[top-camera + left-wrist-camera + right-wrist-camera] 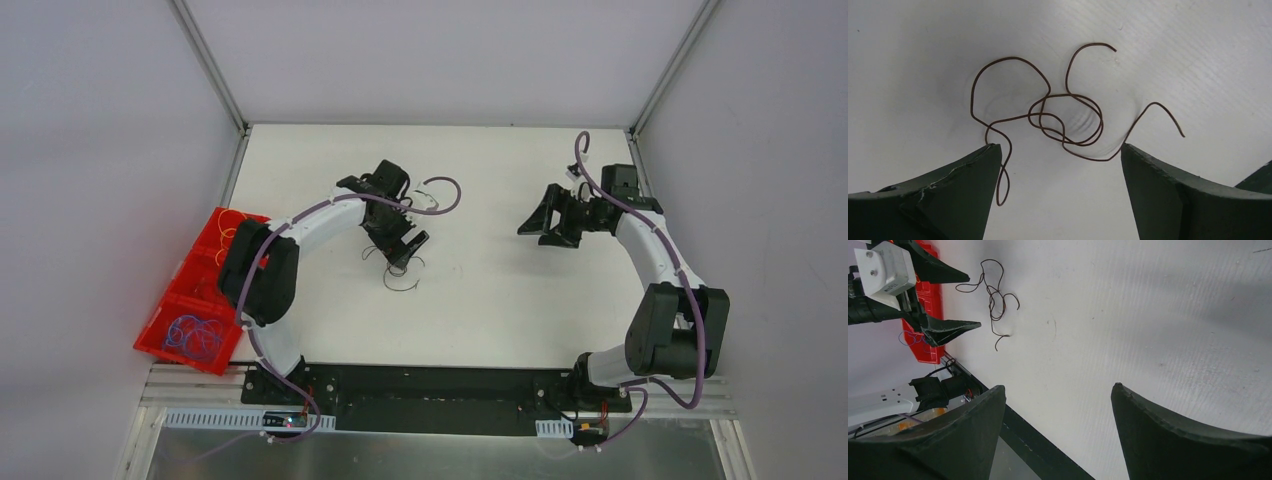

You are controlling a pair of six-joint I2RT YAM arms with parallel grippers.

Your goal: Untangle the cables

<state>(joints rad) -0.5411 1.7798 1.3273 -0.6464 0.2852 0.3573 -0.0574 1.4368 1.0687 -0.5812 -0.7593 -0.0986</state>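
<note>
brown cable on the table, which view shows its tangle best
Left wrist: the brown cable fills the frame, every loop and crossing clear. Top external shows it tiny, by the left gripper. Right wrist shows it small and far off.

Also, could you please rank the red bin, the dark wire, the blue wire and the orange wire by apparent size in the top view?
Largest to smallest:
1. red bin
2. dark wire and blue wire, too alike to rank
3. orange wire

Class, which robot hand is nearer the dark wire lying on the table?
Left. The left hand hovers just over the dark wire, fingers apart; the right hand is well off to its right, also open.
</note>
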